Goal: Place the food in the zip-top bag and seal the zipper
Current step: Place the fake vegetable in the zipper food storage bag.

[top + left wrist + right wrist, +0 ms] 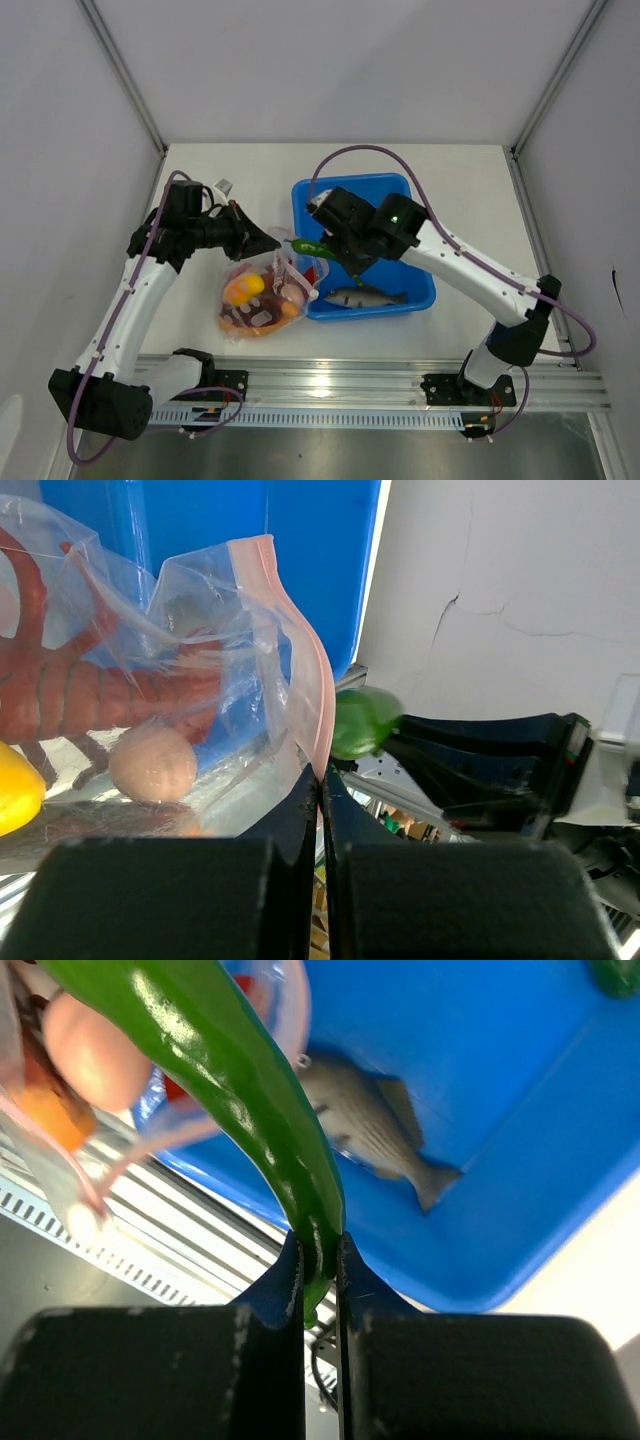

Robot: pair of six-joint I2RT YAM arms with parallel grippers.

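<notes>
At the near side of the surface (450, 180), just beyond the arms' bases, the zip-top bag (258, 300) lies crumpled with its mouth raised toward the far side. Through the clear plastic show a yellow pepper (243, 289), a pale egg (152, 763) and a red ribbed toy (90, 680). Beside it on the right, the grey fish (365, 296) lies flat in the near end of the blue tub (420, 290). Further back, the left gripper (322, 780) is pinched together on the bag's pink-red zipper (305, 670), holding that edge up so the mouth gapes. Facing it from the right, the right gripper (320, 1250) is clamped on the thin end of the green chili pepper (240, 1090), whose other end points at the bag's mouth, above the tub's left wall.
</notes>
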